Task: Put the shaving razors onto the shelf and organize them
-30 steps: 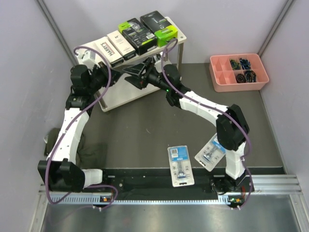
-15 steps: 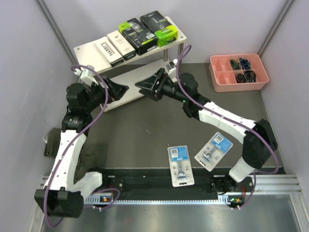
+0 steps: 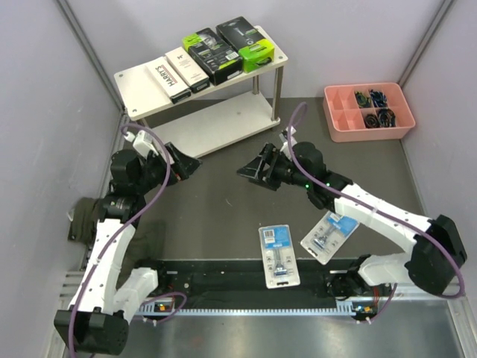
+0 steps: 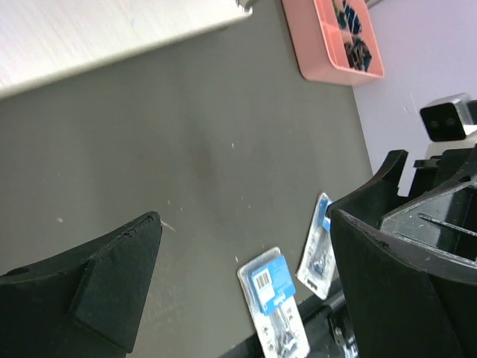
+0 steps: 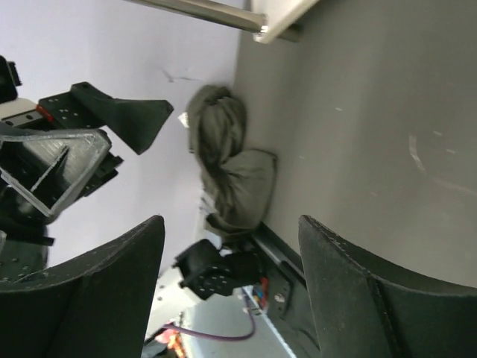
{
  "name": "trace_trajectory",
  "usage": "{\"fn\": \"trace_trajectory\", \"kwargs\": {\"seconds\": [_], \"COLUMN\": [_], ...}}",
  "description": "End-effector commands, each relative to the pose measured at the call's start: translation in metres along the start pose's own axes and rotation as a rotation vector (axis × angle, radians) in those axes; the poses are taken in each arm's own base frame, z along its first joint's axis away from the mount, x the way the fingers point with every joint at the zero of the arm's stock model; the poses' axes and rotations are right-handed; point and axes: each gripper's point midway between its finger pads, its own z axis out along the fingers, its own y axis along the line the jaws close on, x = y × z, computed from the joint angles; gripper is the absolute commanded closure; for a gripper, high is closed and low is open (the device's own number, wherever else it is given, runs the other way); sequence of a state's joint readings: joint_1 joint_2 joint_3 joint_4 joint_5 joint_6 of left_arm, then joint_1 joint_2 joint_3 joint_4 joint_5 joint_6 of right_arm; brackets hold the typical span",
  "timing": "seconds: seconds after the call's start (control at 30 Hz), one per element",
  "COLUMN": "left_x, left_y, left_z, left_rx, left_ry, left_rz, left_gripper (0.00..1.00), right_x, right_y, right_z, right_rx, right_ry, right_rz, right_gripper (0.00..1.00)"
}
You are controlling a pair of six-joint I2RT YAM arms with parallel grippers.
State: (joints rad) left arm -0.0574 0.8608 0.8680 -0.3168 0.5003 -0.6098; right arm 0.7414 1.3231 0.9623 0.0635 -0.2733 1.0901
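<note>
Dark grey table (image 3: 223,201) with a pale two-tier shelf (image 3: 138,86) at far left. On its top board lie two white boxes (image 3: 170,78) and two black-and-green packs (image 3: 211,54), side by side. On the table itself are two clear blister packs (image 3: 277,255) near the front edge and a pink tray (image 3: 373,135) at far right.

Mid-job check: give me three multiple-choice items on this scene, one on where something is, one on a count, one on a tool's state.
1. Where do the two blue-card blister packs lie?
A) the shelf, top board
B) the shelf, lower board
C) the table, near the arm bases

2. How many packs sit on the shelf's top board?
A) two
B) four
C) six

3. The left tool is:
A) open, holding nothing
B) shut on a blister pack
C) shut, holding nothing

Answers: C, both lie flat on the dark table. B, two white boxes and two black-and-green packs. A, its fingers stand apart with nothing between them.
</note>
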Motion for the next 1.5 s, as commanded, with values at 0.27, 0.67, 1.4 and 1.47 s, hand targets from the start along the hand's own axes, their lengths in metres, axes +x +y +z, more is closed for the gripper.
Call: {"fn": "trace_trajectory", "kwargs": {"seconds": [0.27,0.67,1.4,1.47], "left_x": [0.069,0.185,0.347,0.353], "left_y": [-0.017,-0.062,-0.108,-0.107], "left_z": [0.031,0.057,0.058,0.055], "left_rx": [-0.039,-0.043,-0.126,-0.142], "left_ry": [0.178,0.415,0.883,0.901], "left_rz": [-0.026,-0.011,0.073,0.075], "left_gripper": [0.01,0.05,0.4,0.43], "right_x": [0.026,0.038,0.037,0.038], "right_y": [-0.078,-0.129,-0.201,-0.202], "right_z": [-0.055,-0.087,-0.141,-0.143], "right_rx": [0.251,0.396,0.531,0.534], "right_ry": [-0.024,-0.04,-0.113,-0.113], "right_rz": [-0.049,0.033,0.188,0.19], "right_gripper": [0.29,0.29,0.3,0.3]}}
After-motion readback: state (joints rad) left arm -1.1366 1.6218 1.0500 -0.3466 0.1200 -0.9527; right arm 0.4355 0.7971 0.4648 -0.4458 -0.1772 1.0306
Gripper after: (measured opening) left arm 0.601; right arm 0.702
